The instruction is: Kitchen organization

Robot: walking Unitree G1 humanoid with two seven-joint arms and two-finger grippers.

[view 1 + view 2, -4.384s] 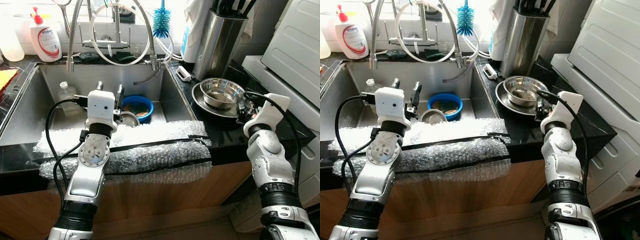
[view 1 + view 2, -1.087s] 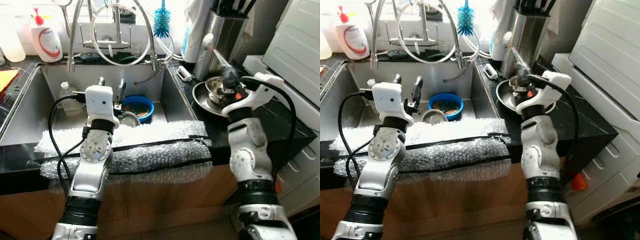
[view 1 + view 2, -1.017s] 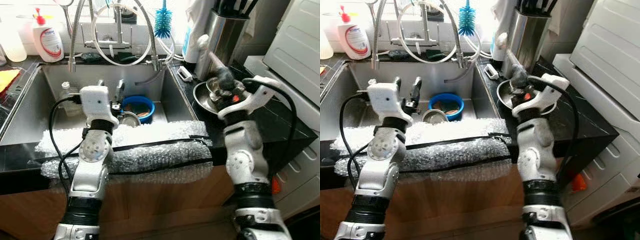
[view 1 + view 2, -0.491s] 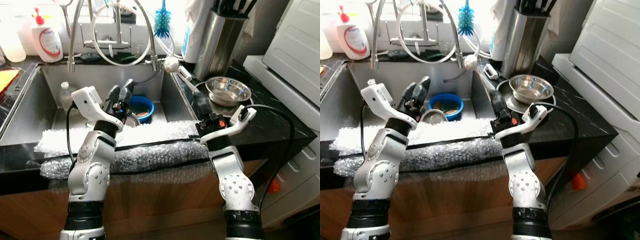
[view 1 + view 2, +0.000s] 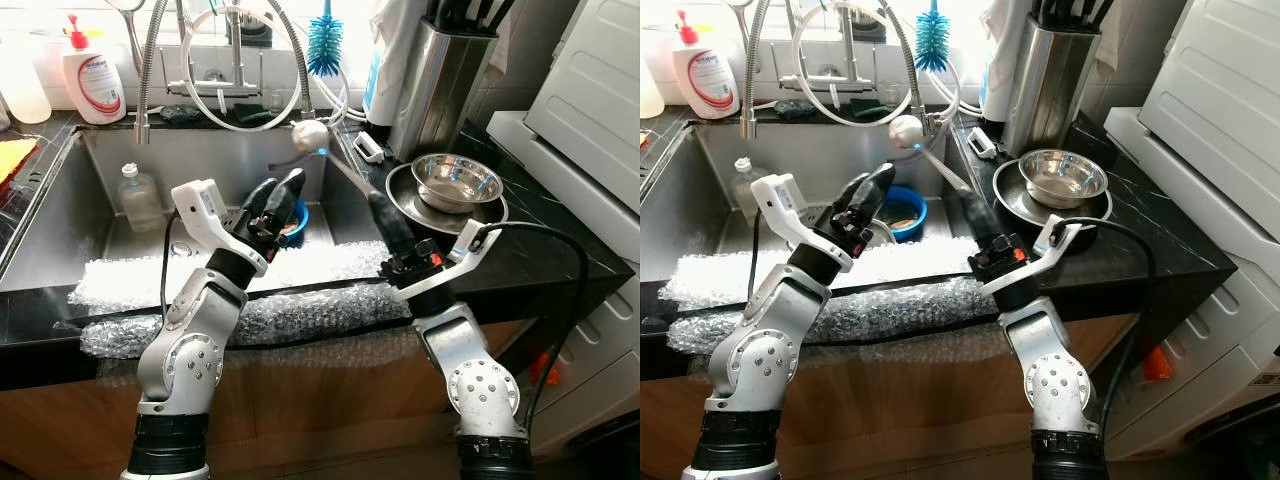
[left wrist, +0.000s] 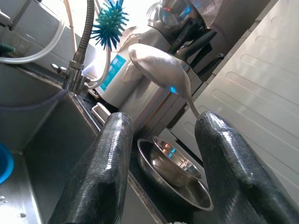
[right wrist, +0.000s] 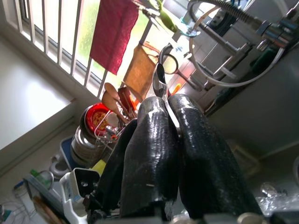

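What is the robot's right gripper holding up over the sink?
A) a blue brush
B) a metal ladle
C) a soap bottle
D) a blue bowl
B: the right gripper has its black fingers shut on the handle of a metal ladle, whose round bowl points up toward the faucet over the sink, while the left gripper is open beside it.

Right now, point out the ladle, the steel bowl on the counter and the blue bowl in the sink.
ladle [image 5: 311, 134], left eye view, on its round scoop.
steel bowl [image 5: 457, 180], left eye view, on its inner wall.
blue bowl [image 5: 908, 207], right eye view, on its rim, beside the left gripper's fingers.
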